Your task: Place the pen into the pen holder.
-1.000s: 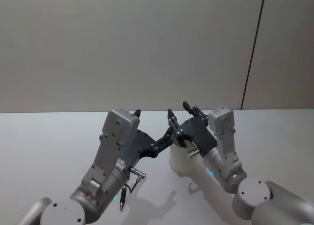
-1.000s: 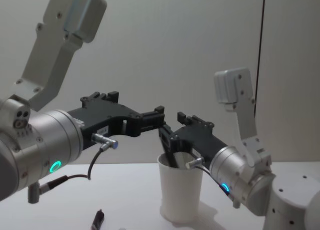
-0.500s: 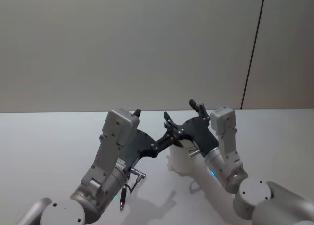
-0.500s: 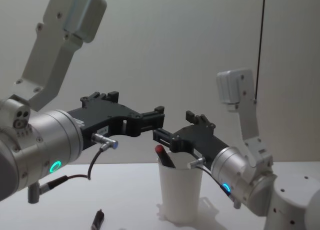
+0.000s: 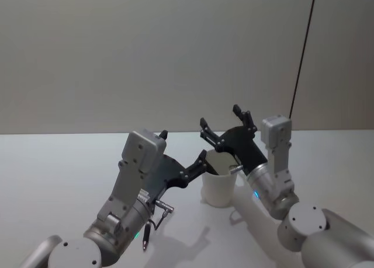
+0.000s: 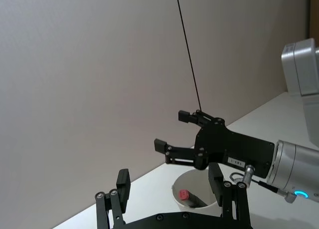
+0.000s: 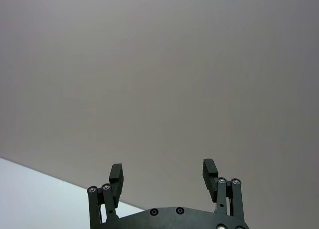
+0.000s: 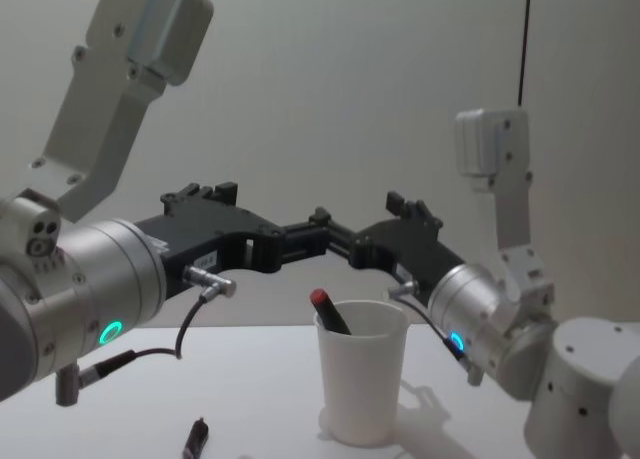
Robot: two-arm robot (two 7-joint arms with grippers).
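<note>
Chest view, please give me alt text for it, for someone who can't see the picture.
A white paper cup stands on a table with a red-tipped pen leaning inside it. The left gripper and right gripper, both open and holding nothing, reach in from either side, higher than the cup's rim.

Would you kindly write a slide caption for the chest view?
Red-capped pen leans inside the paper cup; left gripper and right gripper hover open above it.
</note>
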